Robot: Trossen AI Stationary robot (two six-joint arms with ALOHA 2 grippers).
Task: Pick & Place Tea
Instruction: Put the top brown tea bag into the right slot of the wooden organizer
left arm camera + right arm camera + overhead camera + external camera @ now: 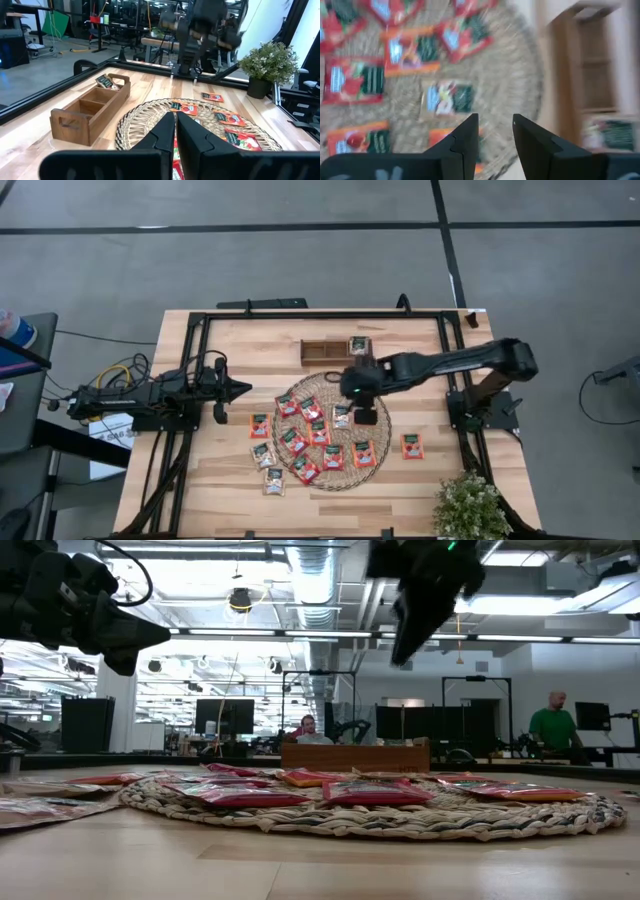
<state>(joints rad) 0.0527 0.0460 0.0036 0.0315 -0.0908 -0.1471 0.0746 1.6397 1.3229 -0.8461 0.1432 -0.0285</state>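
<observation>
Across the woven mat [330, 472] lie red-orange and pale tea sachets [319, 432]; right end effector [492, 131] gapes empty.

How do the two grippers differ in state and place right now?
The left gripper is shut, fingers together; the right gripper stands open with a clear gap. The left waits off the woven mat at the table's left side; the right hangs above the mat and its tea sachets. Both are empty.

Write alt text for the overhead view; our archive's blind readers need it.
The right gripper, open and empty, hangs over a round woven mat strewn with red and pale tea sachets, a few on the table. One sachet lies in the wooden tray's end compartment. The left gripper, shut, waits left of the mat.
</observation>
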